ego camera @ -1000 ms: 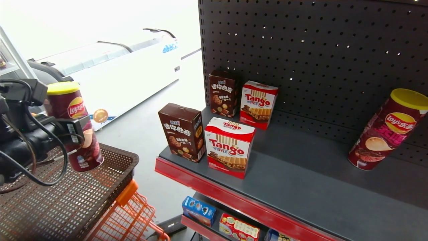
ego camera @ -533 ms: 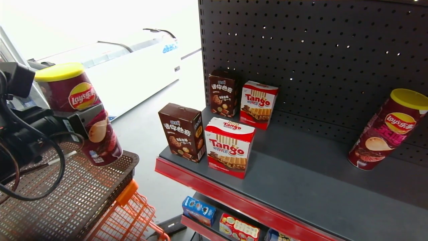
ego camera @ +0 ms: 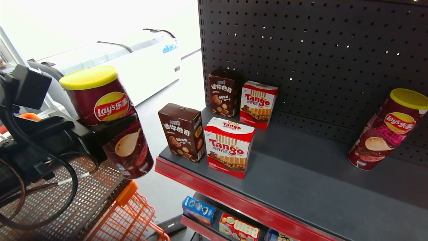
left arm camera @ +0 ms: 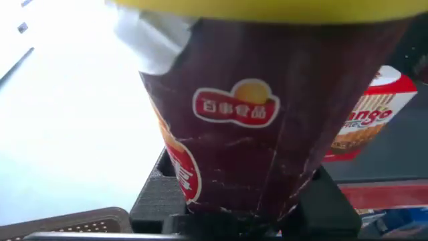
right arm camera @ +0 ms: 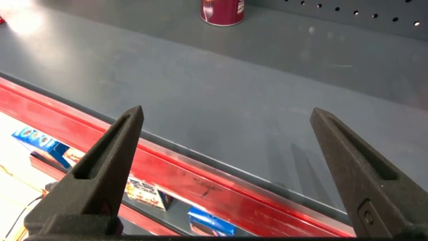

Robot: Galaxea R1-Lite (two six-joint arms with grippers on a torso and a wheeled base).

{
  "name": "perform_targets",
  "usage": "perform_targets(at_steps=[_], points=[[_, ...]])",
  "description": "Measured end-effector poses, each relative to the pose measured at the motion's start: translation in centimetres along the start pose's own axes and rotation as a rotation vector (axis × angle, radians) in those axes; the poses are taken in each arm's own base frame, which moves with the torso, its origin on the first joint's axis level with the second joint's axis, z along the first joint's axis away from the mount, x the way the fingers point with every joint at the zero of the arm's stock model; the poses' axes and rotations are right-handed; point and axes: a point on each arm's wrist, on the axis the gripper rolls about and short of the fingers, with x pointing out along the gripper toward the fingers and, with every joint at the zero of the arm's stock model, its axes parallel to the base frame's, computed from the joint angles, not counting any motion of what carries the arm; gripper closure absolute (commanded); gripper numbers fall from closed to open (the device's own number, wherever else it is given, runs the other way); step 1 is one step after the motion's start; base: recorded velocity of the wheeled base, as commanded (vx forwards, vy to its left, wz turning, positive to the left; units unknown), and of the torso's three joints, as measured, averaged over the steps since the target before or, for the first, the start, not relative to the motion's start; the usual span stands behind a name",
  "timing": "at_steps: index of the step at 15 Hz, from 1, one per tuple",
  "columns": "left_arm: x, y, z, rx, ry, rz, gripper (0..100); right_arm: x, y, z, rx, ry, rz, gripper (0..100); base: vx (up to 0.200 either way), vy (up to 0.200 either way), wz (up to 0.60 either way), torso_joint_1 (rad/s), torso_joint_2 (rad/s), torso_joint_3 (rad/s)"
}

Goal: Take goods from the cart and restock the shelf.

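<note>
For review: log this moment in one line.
left hand: shut on chip can, short of shelf | right hand: open over shelf

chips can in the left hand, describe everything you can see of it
The chips can is a tall dark red tube with a yellow lid, a round logo and a chip picture on its side. Upright but leaning slightly, it is clamped around its middle by the left hand. It hangs above the corner of the brown cart basket, left of the red-edged shelf, touching nothing else.
</note>
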Motion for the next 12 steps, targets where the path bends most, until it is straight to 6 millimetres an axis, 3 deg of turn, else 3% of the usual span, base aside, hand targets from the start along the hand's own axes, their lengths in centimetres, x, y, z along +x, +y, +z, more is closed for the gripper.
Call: perform_targets(at_steps=[4,12], points=[[-0.9,-0.7,-2.0,0.024,0.064,-0.058,100,0.0,0.0,0.0,-0.001,0.0,0.0,0,0.0,0.0,0.0,0.0,0.0,0.0],[-0.9,-2.7,-1.8,0.037,0.042,-0.25,100,0.0,0.0,0.0,-0.001,0.0,0.0,0,0.0,0.0,0.0,0.0,0.0,0.0]])
